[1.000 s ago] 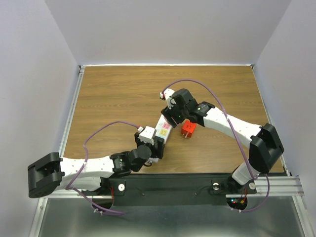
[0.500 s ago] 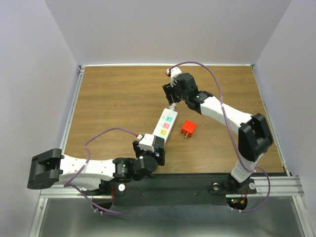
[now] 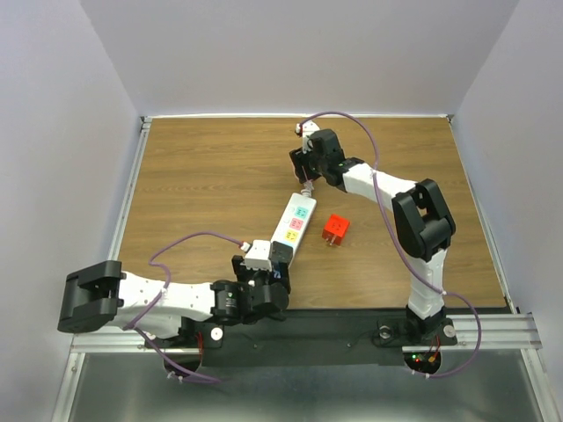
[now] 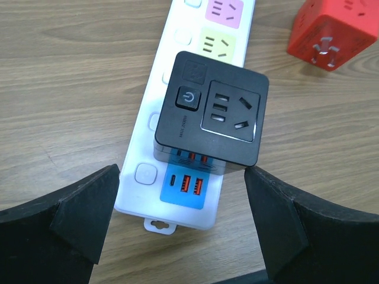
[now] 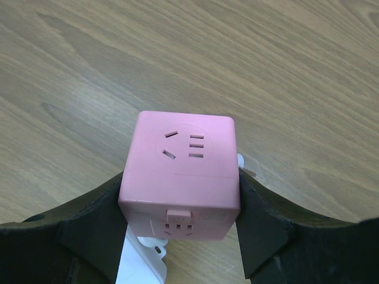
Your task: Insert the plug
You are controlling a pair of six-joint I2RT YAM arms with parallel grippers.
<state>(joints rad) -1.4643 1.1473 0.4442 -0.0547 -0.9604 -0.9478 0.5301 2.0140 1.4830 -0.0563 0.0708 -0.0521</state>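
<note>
Fingers (image 4: 83,207) of the left gripper (image 4: 180,180) stand wide apart, the black plug (image 4: 210,115) between them on the power strip (image 4: 142,177). The right gripper (image 5: 180,195) squeezes the pink plug (image 5: 180,165).

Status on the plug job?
Left gripper open, astride black cube on power strip. Right gripper shut on pink cube. Red cube loose beside strip.

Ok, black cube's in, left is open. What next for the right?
Probably bring the pink cube back over a free socket with the right gripper, then press it down: it is clamped on it beyond the far end of the strip, and the cube is not seated. The black cube looks seated.
</note>
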